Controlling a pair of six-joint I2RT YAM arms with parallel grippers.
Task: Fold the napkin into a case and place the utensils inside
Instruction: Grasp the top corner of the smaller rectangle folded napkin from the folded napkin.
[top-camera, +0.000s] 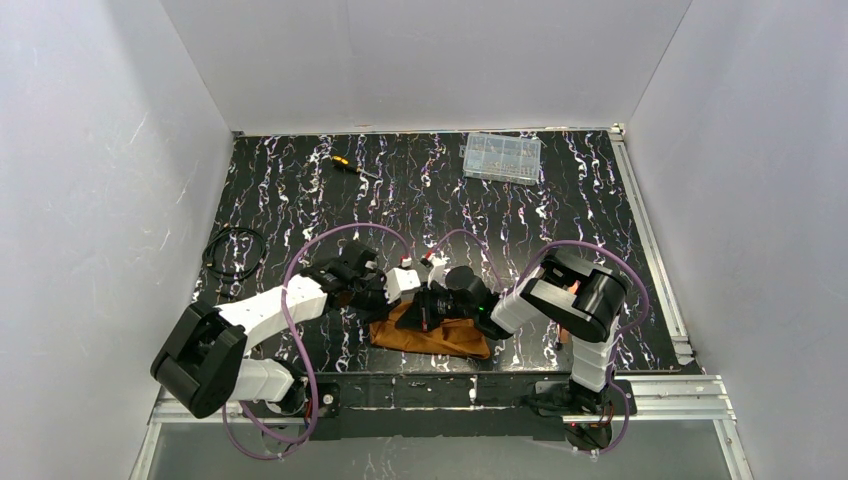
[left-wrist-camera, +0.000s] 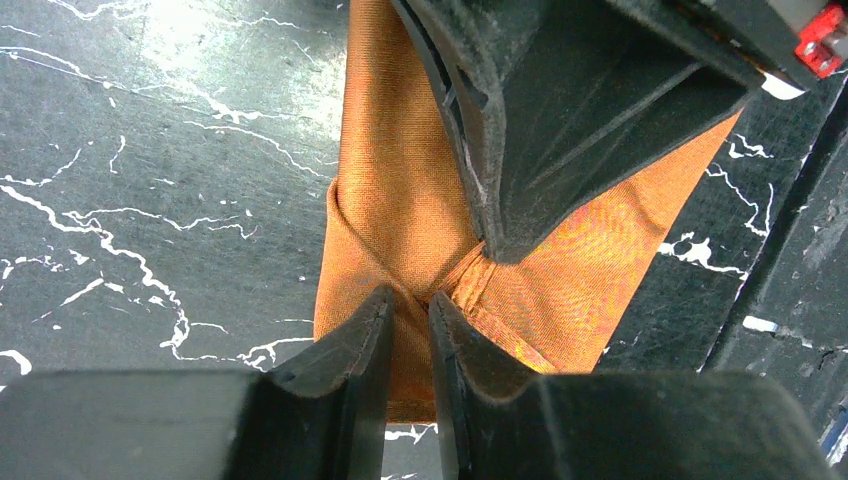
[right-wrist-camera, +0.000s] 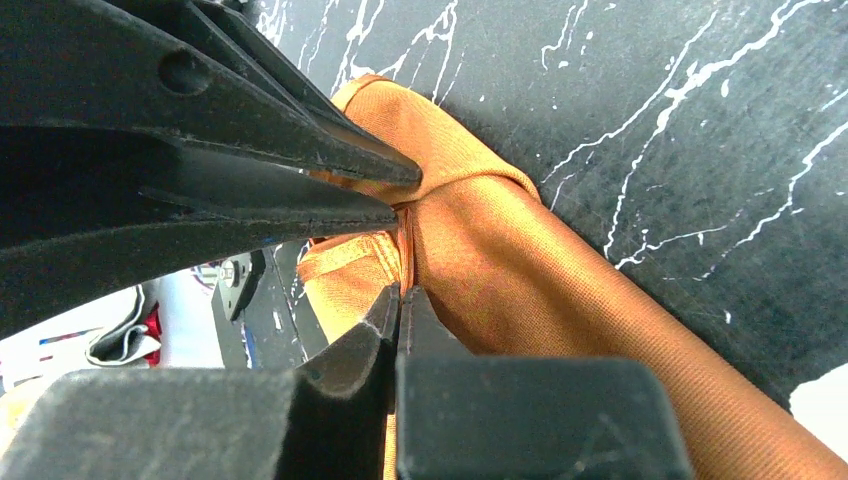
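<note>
No legible text, label or number on anything.

The left gripper (left-wrist-camera: 410, 300) and right gripper (right-wrist-camera: 400, 295) are crowding tip to tip over the napkin (top-camera: 440, 340), blocking the near edge. Behind them the table (top-camera: 400, 190) is lying open, with a screwdriver (top-camera: 345, 163) and clear box (top-camera: 502, 157) sitting along the far edge and a coiled cable (top-camera: 235, 252) at the left.
</note>
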